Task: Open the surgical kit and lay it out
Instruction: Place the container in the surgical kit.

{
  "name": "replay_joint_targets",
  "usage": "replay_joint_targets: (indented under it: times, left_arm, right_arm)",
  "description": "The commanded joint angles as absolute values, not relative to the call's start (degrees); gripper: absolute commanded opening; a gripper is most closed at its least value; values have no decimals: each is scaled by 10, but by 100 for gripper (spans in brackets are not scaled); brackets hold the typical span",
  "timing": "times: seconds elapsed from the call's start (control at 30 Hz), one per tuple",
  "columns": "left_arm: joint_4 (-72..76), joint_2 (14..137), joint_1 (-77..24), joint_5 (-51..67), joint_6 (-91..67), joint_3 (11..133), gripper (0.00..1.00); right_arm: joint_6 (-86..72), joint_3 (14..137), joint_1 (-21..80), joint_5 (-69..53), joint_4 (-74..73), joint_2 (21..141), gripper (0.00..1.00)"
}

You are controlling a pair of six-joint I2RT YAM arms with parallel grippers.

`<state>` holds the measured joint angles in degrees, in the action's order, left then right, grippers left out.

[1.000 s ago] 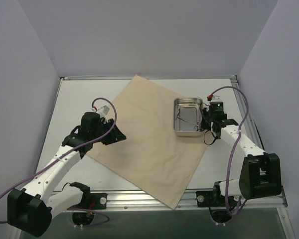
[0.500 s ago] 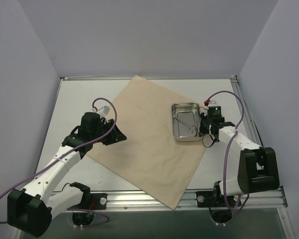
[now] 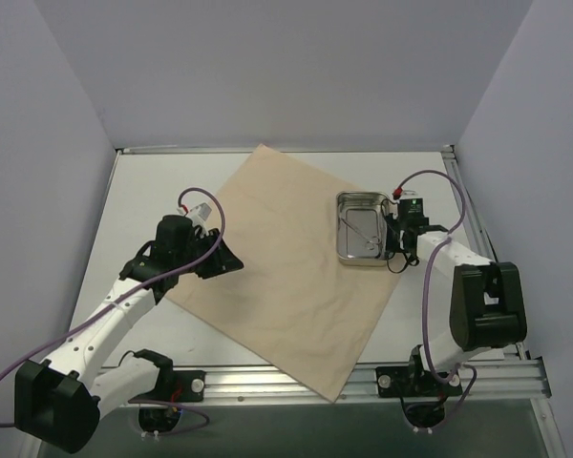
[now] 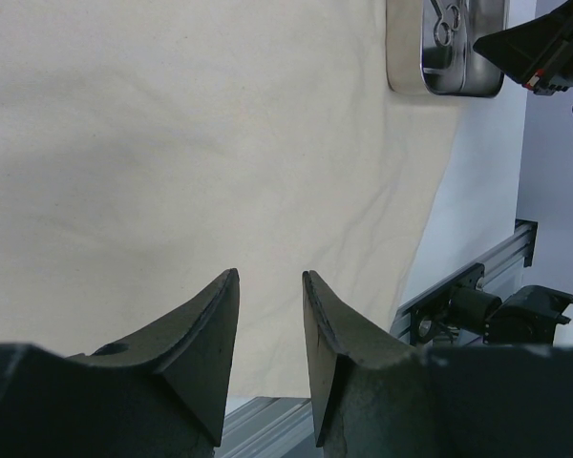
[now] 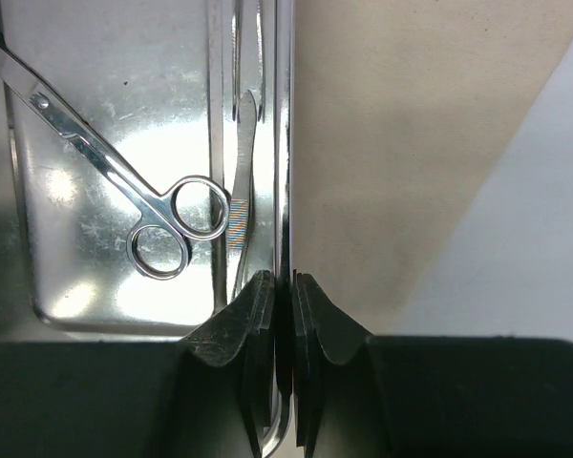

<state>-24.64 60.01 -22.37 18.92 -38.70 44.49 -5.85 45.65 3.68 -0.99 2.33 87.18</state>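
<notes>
- Right wrist only: the right fingers (image 5: 265, 298) pinch the tray (image 5: 285, 143) rim, scissors (image 5: 162, 229) and tweezers (image 5: 244, 181) inside.
- From top: the tray sits on the sheet's (image 3: 286, 277) right corner.
- The left fingers (image 4: 222, 307) are half apart above the sheet, empty.

left hand (image 4: 269, 277) ajar, right hand (image 5: 285, 279) clamped

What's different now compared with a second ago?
The right end effector, clamped on the steel tray's rim throughout, nudged the tray slightly toward the near edge and twisted it a little, while that arm's elbow swung inward. The left end effector stayed open over the wrap sheet, which stayed spread flat.
</notes>
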Motion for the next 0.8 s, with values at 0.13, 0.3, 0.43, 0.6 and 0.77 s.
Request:
replay_joint_targets:
  times: [0.13,0.3,0.43,0.6,0.77]
  left_arm:
    - [-231,596,-226,199,-375,463,41]
    - [-229,598,-225,200,-376,459,41]
    - [-230,599,-226,203,-378,457,42]
    - [-239,593,-226,207,-379,457,42]
    - [-231,599,-226,205,-380,461,46]
  right_arm:
    - [-50,487,27,31,3,883,0]
    - [-54,489,28,37,-14,885,23]
    - [-64,490,27,56,-20,874,40]
    - [-86,511,32,91,-56,862,49]
    - [-102,571,68,142,-90,840,58]
